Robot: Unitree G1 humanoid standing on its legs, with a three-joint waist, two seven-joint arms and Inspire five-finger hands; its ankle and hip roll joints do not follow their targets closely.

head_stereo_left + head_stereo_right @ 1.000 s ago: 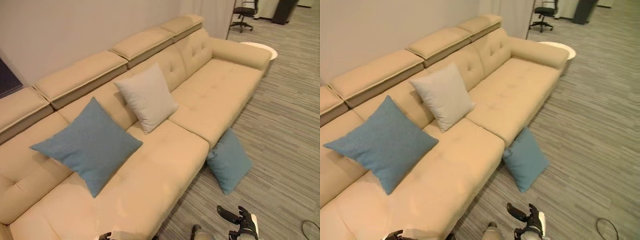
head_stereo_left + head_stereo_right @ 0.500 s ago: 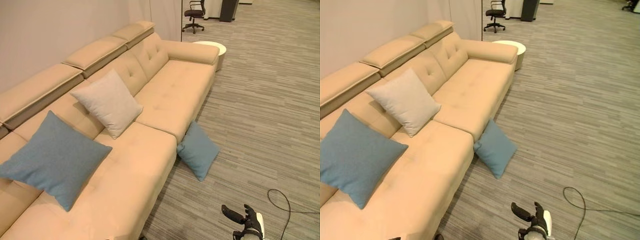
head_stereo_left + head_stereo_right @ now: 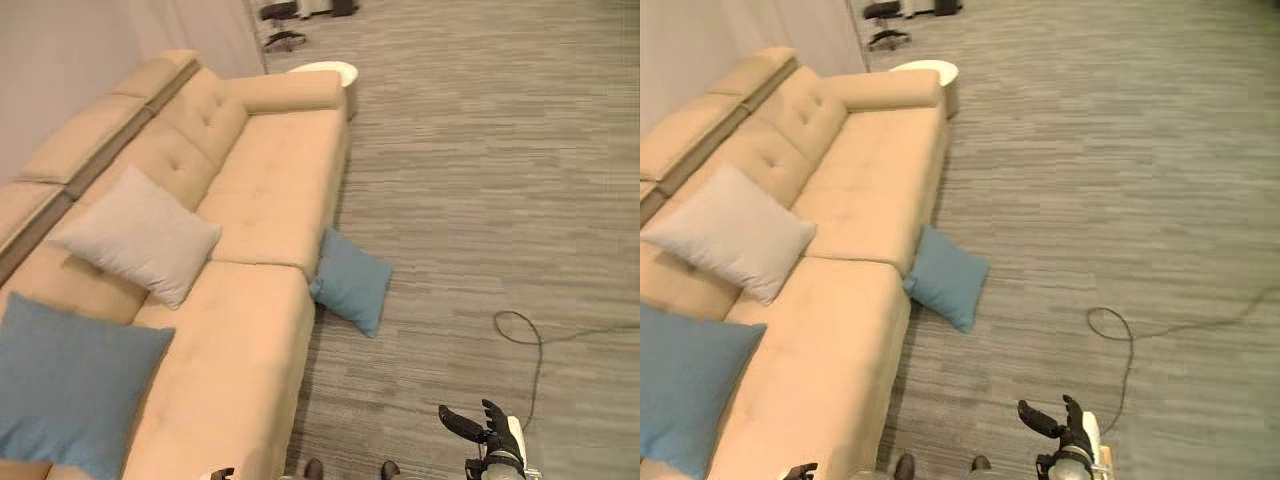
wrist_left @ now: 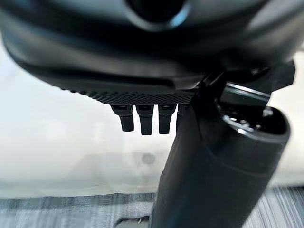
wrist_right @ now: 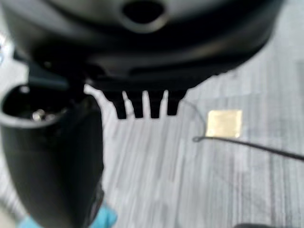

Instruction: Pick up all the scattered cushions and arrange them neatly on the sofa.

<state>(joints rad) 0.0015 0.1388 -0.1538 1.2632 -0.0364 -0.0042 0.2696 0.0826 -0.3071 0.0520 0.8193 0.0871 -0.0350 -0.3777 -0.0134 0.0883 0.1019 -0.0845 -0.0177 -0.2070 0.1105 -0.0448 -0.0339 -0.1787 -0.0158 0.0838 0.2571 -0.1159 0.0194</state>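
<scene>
Long beige sofa (image 3: 260,190) along the left side, running away toward a round white side table (image 3: 322,70) at its far end; grey cushion (image 3: 135,235) propped against the backrest mid-sofa; blue cushion on the sofa (image 3: 65,385) nearer, at the lower left, also leaning on the backrest; second blue cushion on the floor (image 3: 350,283), tilted against the sofa's front edge where the two seat sections meet, resting on the grey striped carpet (image 3: 480,180). Right hand (image 3: 480,432) low at the bottom right, over bare carpet, fingers spread and relaxed, holding nothing; floor cushion well apart from it, ahead and to its left. Left hand (image 4: 142,116) close to the pale sofa front, fingers straight, thumb extended, nothing held; a sliver of it at the bottom edge beside the sofa (image 3: 222,473). Office chair (image 3: 280,15) far off beyond the sofa's end.
</scene>
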